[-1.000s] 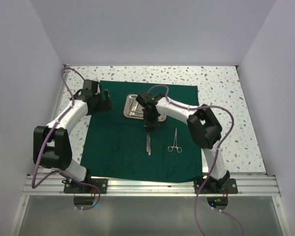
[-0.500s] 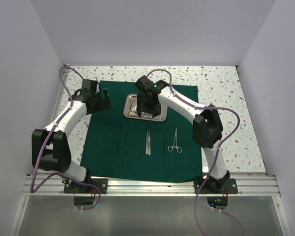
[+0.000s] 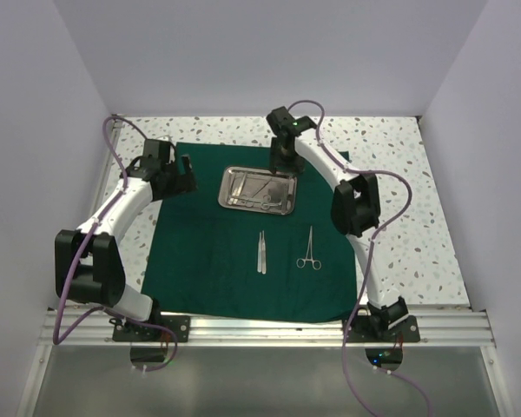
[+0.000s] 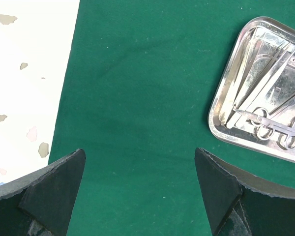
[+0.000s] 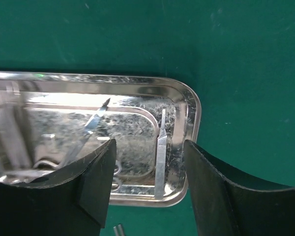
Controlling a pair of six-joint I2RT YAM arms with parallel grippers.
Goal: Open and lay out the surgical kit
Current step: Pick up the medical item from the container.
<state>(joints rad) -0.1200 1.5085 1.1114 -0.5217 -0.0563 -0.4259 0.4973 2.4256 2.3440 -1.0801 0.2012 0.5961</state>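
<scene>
The dark green cloth [image 3: 204, 261] lies spread flat on the table. On its far half sits the steel tray [image 3: 223, 193] with several instruments in it: a flat scalpel handle [image 5: 161, 157] and ring-handled scissors [image 4: 273, 129]. Tweezers [image 3: 261, 252] and ring-handled forceps [image 3: 309, 249] lie side by side on the cloth in front of the tray. My right gripper [image 3: 285, 162] hovers open over the tray's far right corner [image 5: 189, 105], with the scalpel handle below the gap. My left gripper [image 3: 179, 179] hangs open over bare cloth [image 4: 137, 98], left of the tray [image 4: 216, 110].
Speckled white tabletop [image 3: 399, 174] shows around the cloth, with white walls on three sides. The metal rail [image 3: 260, 328] holding both arm bases runs along the near edge. Purple cables loop off both arms.
My right gripper opened and let go of the tweezers on the cloth, then moved away across the tray to its far right corner. The left arm has not moved.
</scene>
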